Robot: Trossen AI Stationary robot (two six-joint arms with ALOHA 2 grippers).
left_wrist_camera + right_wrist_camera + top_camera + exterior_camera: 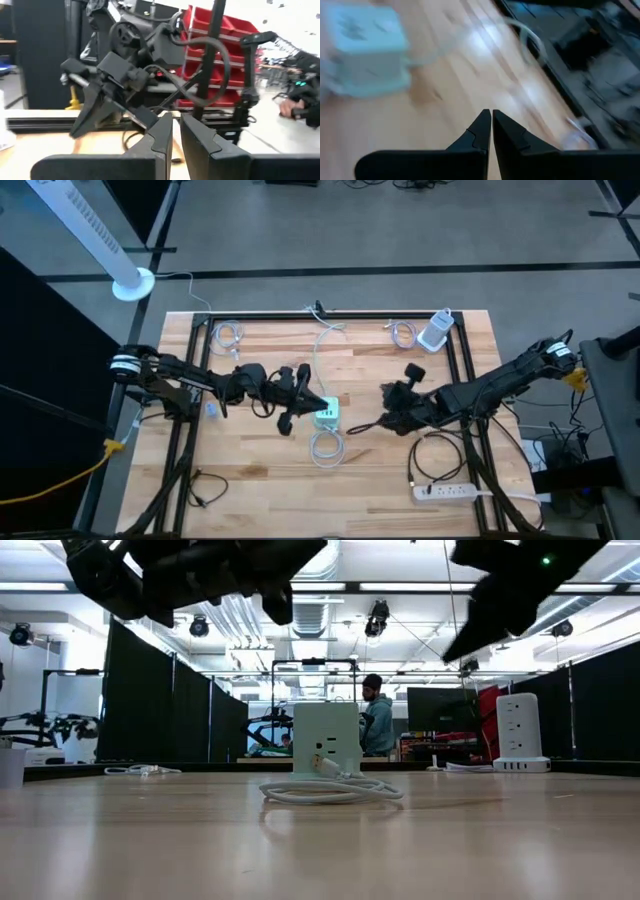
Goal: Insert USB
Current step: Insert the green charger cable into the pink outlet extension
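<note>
From the high view I have my left gripper (300, 395) just beside the pale green charging cube (327, 417), with the white USB cable (326, 445) coiled on the near side of it; my right gripper (392, 410) hovers well apart on the cube's other side. I count one cube, one coil at it, two more coils and a white tower charger (434, 332) at the far edge, and one power strip (447, 491). In the low view the cable (332, 790) seems already seated in the cube (326, 740); both arms hang above. My left wrist view shows my fingers (162, 137) nearly shut on nothing. The right wrist view shows those fingers (481, 131) pressed together, empty, the cube (365, 52) ahead. My worry: a careless sweep snags the loose coil and drags the light cube or pulls the plug.
</note>
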